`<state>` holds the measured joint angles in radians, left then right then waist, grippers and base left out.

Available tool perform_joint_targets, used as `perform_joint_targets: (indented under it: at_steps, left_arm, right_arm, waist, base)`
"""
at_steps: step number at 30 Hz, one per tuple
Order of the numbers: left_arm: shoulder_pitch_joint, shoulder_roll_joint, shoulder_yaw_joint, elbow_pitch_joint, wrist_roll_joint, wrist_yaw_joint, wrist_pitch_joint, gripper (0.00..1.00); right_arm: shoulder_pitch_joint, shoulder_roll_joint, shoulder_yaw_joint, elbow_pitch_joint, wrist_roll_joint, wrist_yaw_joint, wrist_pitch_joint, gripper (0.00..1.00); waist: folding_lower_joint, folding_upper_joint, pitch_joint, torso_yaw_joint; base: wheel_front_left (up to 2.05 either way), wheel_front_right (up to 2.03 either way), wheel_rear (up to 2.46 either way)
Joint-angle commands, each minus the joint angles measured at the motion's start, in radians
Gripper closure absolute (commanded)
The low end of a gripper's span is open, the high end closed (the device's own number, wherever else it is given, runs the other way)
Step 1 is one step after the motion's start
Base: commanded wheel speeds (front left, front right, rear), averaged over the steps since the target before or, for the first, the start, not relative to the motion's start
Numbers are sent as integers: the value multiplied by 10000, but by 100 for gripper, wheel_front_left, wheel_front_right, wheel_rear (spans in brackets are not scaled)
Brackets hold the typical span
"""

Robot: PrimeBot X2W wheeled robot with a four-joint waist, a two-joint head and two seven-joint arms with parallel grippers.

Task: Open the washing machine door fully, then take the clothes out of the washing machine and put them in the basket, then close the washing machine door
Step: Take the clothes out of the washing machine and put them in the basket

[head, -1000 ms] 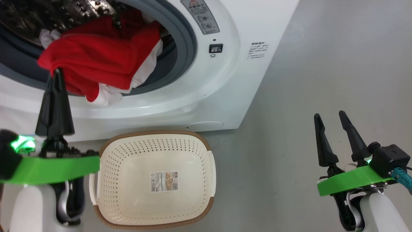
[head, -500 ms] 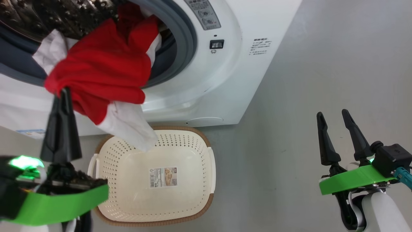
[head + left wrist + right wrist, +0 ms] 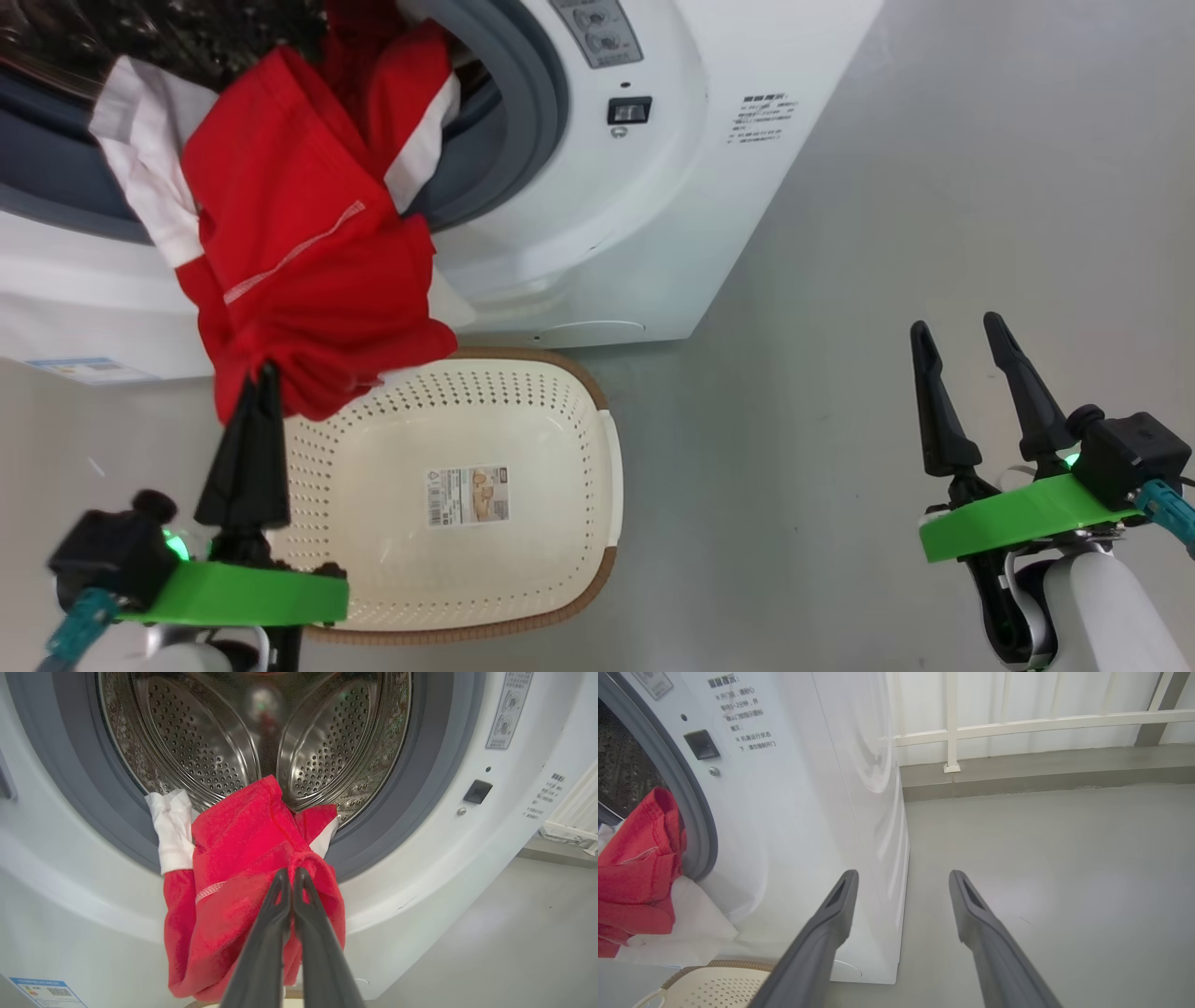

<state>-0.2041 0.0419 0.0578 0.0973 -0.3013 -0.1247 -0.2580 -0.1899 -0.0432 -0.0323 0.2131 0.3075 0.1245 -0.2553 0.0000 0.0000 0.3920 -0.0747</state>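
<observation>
Grey floor (image 3: 934, 187), washing machine (image 3: 635, 243) ahead. My left hand (image 3: 266, 371) is clamped on the clothes (image 3: 308, 280), which trail from the drum (image 3: 201, 742) down over the basket (image 3: 560, 439) rim. My right hand (image 3: 955, 324) is open, empty, well apart.

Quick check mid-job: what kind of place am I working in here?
Probably a laundry corner, perhaps a balcony or utility area: a white front-loading washing machine stands on a bare grey floor, and a pale railing runs beyond it.
</observation>
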Motion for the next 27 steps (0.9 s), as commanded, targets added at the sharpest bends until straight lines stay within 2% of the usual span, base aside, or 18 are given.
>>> perform_joint_targets:
  at_steps: [1, 12, 27]
  left_arm:
    - [-11, 85, 261, 82, 221, -53, -38, 100]
    - [-549, 151, -488, 3284, 884, -58, -38, 100]
    - [-1709, 435, -1461, 5770, 795, -59, -38, 100]
  right_arm:
    - [-204, -70, 261, -261, -21, 62, -65, 0]
    - [-349, -70, 418, -319, 60, 62, -65, 0]
    - [-566, -70, 540, -382, 174, 62, -65, 0]
  waist:
    - [0, 0, 80, -38]
    - [0, 0, 509, -290]
    - [0, 0, 1019, -454]
  base:
    - [0, 0, 0]
    - [0, 0, 0]
    - [0, 0, 0]
